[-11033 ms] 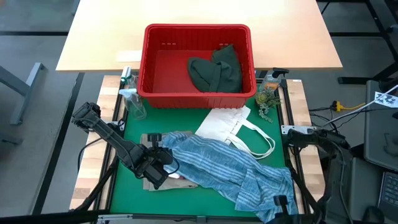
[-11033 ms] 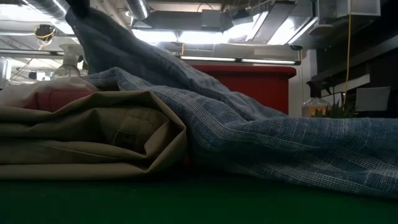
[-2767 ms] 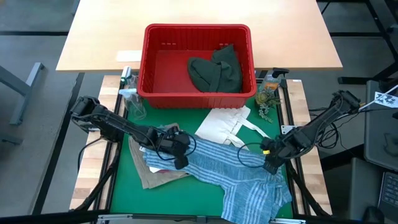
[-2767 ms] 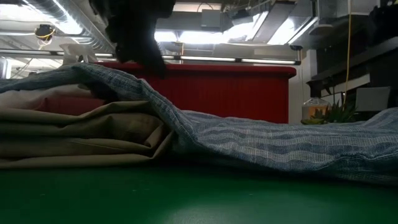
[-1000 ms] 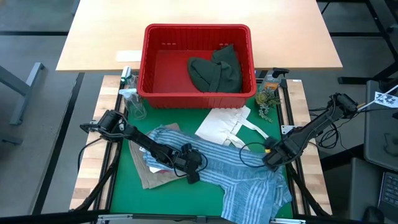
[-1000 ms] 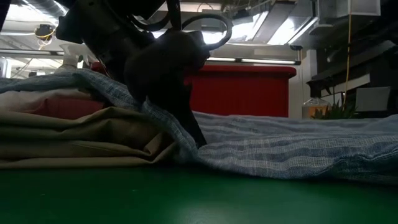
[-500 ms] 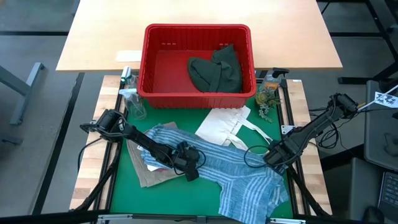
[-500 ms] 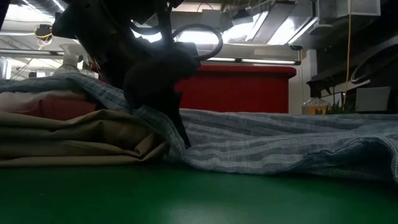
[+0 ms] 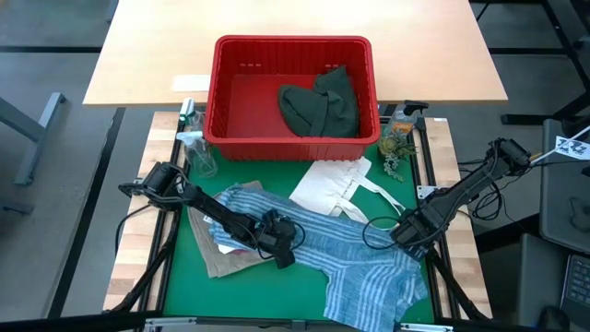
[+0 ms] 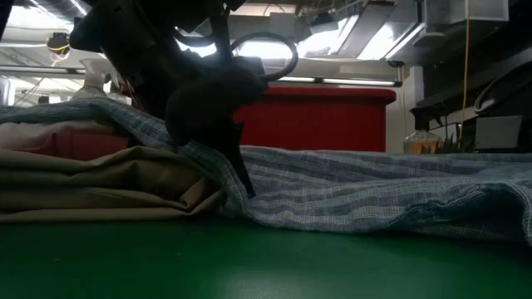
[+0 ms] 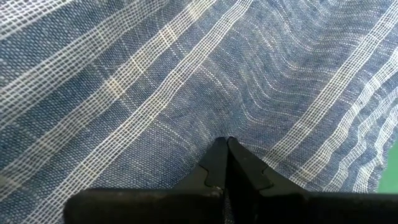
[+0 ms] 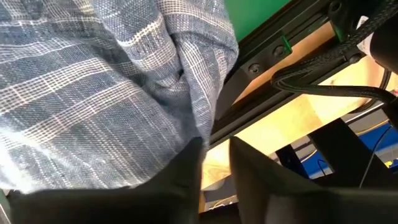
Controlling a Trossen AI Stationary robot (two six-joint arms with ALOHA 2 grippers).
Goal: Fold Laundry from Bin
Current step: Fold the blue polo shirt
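My left gripper (image 11: 227,144) pinches the blue-white striped shirt (image 9: 350,254), a soft woven grid rumpled over the tan garment (image 9: 226,263). My right gripper (image 12: 214,155) is parted slightly, nothing clamped (shirt edge alongside). Dark green garment (image 9: 321,103) slumps in the slotted red bin (image 9: 221,92).

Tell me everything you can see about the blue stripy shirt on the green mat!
The blue-and-white striped woven shirt lies rumpled and spread across the green table mat, reaching from the middle toward the mat's right front corner. Its left end drapes over a folded tan garment. The left gripper is shut on the shirt near its middle. The right gripper sits at its right edge, fingers parted, cloth against one finger. A white tote bag touches its far edge.
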